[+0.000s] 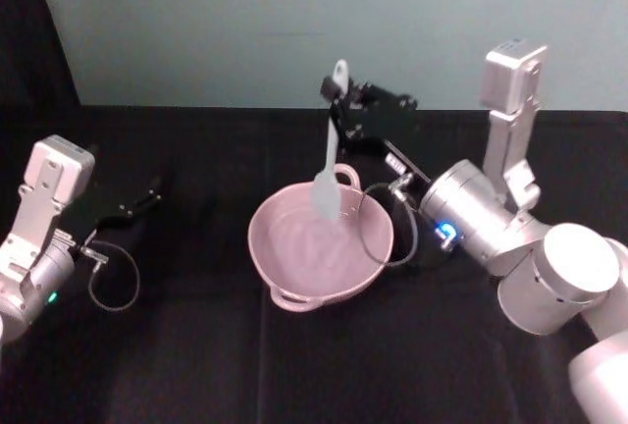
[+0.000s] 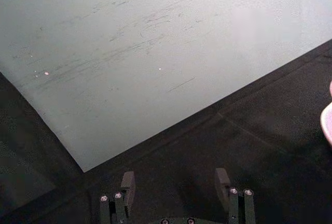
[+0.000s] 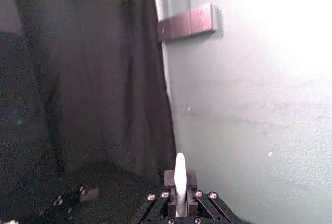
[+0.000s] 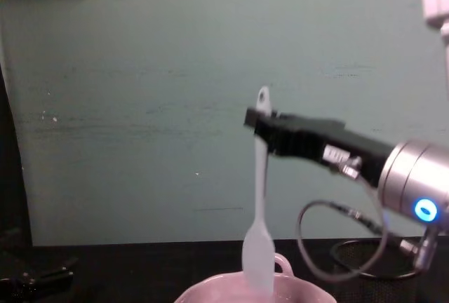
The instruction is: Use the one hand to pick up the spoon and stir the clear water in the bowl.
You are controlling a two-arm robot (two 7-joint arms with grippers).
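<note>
As the spoon point(image 1: 329, 164) is already off the table and hanging above the bowl point(image 1: 257, 238), the pick-up counts as done, by my reckoning. Putting the spoon in the mesh cup is what is left.

Item 1, right gripper point(image 1: 337, 110): the working hand. Taking the bowl as the dial in the head view, it sits at about 1 o'clock, raised well above the rim. Its fingers are closed tight on the spoon's handle, just below the hole at the handle's end. The right wrist view shows the white handle pinched between the two pads point(image 3: 169, 178).

Item 2, spoon: near upright, with the handle end at 12 o'clock and the blade at 6 o'clock, straight beneath the grip. From the chest view the blade point(image 4: 259, 257) reaches down to the bowl's rim point(image 4: 210, 290), on the far side by the loop handle. I cannot tell whether it is wet yet.

Item 3, clear water point(image 1: 309, 247): barely discernible, showing only as a faint sheen on the bowl's floor.

Item 4, left gripper point(image 1: 152, 191): parked at 9 o'clock, well apart from the bowl. Its fingers are spread and it holds nothing.

Item 5, black wire-mesh cup point(image 4: 365, 257): behind the right arm, at roughly 3 o'clock of the bowl, where the spoon goes next.

Judgement: the blade must lift clear of the bowl, then move right to the mesh cup.
</note>
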